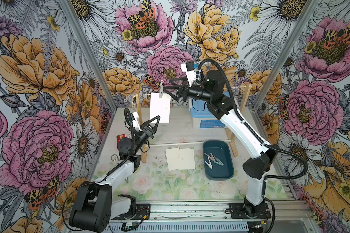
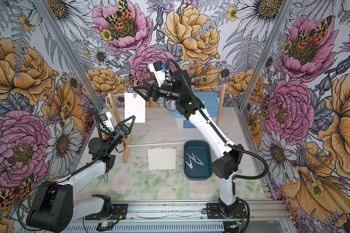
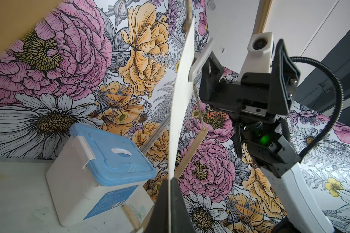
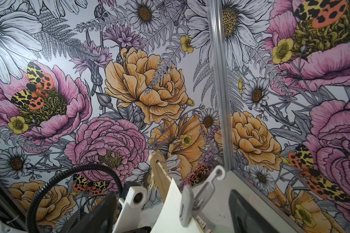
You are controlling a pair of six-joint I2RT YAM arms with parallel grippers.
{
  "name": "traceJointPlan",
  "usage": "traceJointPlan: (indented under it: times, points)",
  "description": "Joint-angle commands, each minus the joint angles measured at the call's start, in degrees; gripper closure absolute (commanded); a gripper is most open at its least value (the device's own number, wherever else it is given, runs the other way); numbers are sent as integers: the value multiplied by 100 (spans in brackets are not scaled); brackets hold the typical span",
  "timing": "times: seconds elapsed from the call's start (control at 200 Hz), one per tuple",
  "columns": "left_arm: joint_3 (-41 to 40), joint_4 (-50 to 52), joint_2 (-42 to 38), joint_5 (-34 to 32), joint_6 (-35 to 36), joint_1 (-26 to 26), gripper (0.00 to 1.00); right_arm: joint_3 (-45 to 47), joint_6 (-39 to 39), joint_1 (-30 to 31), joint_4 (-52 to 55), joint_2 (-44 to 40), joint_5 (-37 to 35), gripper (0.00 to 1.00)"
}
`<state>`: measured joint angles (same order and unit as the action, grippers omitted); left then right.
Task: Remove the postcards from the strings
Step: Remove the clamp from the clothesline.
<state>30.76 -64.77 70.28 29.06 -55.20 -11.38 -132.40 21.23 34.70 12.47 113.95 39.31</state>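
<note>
Left gripper [image 1: 158, 118]: pinching white rectangular paper postcard [image 1: 160, 107] by its lower corner.
Right gripper [image 1: 166, 84]: spread, grey plastic clothespin [image 1: 161, 90] between jaws.

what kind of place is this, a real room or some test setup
Most likely a robot test booth, not a real room: two robot arms mounted on a metal rail, flower-print panels on a metal frame, and a staged little line of string with a postcard pegged to it.
</note>
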Motion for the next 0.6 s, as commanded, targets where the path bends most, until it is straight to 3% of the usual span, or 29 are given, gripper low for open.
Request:
traceJointPlan:
  times: [0.0,0.35,0.49,0.595]
  points:
    - [-5,-264,42,179,-52,44,100,-733,242,20,271,416,48,14]
    - [13,-332,113,188,-74,37,100,-1385,618,91,328,1129,819,15]
    - [9,-443,192,201,-153,35,100,-1406,610,124,310,1171,1261,22]
    - [0,-542,247,214,-209,36,100,-1412,596,134,313,1165,1398,34]
